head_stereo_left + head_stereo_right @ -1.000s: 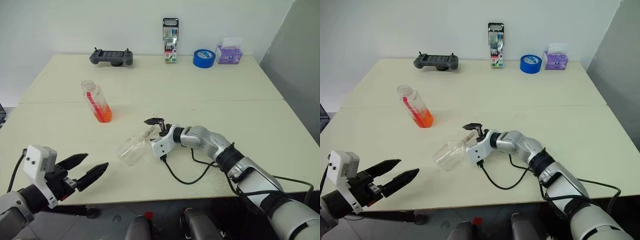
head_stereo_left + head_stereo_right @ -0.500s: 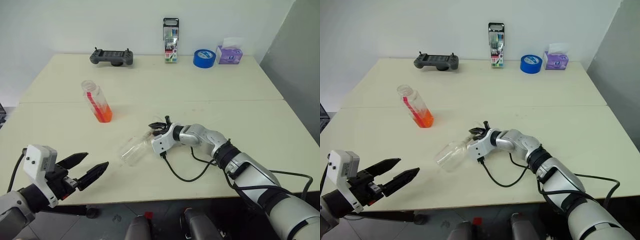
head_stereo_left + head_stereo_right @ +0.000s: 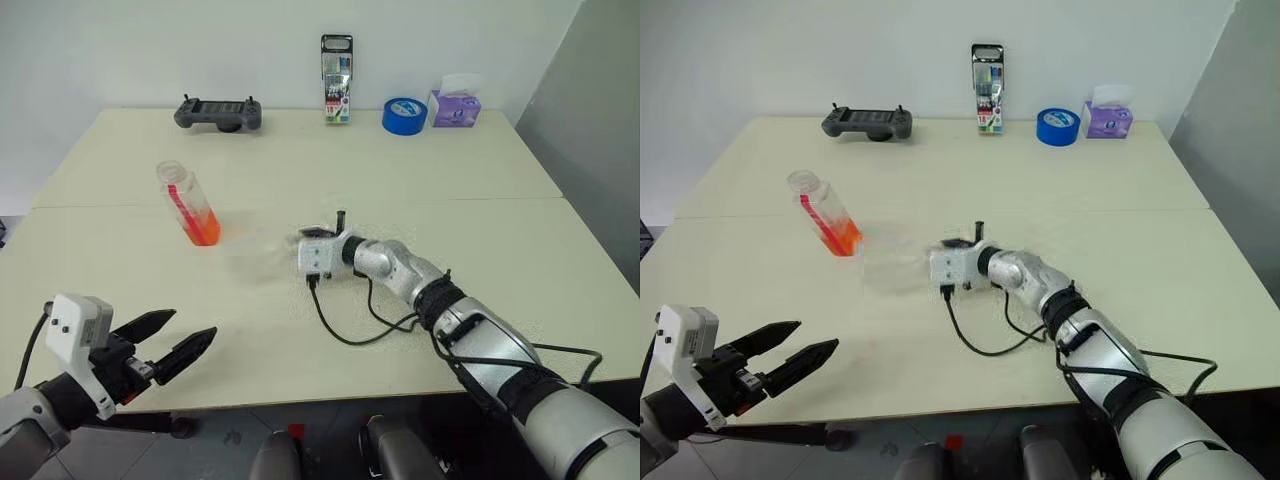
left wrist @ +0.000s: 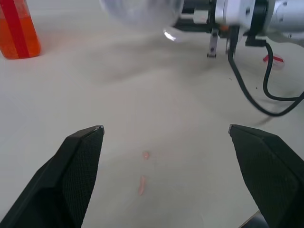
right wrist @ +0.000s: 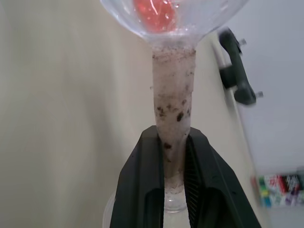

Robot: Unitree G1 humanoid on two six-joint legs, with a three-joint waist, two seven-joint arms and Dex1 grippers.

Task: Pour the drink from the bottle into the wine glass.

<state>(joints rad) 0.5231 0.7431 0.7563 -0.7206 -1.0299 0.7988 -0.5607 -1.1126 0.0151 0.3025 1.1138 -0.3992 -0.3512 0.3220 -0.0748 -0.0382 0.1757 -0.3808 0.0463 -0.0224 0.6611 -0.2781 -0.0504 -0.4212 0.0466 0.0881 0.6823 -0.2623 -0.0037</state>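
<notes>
The bottle [image 3: 190, 205] stands on the table [image 3: 420, 170] at the left, its mouth uncapped and the orange drink [image 3: 204, 230] in its lower part. My right gripper [image 5: 173, 137] is shut on the stem of the wine glass [image 3: 255, 262]. It holds the glass on its side just above the table, with the bowl [image 5: 173, 19] pointing toward the bottle. The glass looks blurred in the eye views. Close to the table's near left edge, my left gripper [image 3: 165, 340] is open with nothing between its fingers [image 4: 80, 156].
Along the far edge sit a game controller [image 3: 218, 113], a marker pack [image 3: 337, 80], a blue tape roll [image 3: 404, 115] and a tissue box [image 3: 455, 105]. A black cable [image 3: 340, 325] loops from my right wrist. Small orange drops [image 4: 142, 180] lie before my left gripper.
My right gripper closed on the stem of the glass, which lay on the table, rolled, and carried it up and away from me toward the bottle. The left arm stayed still.
</notes>
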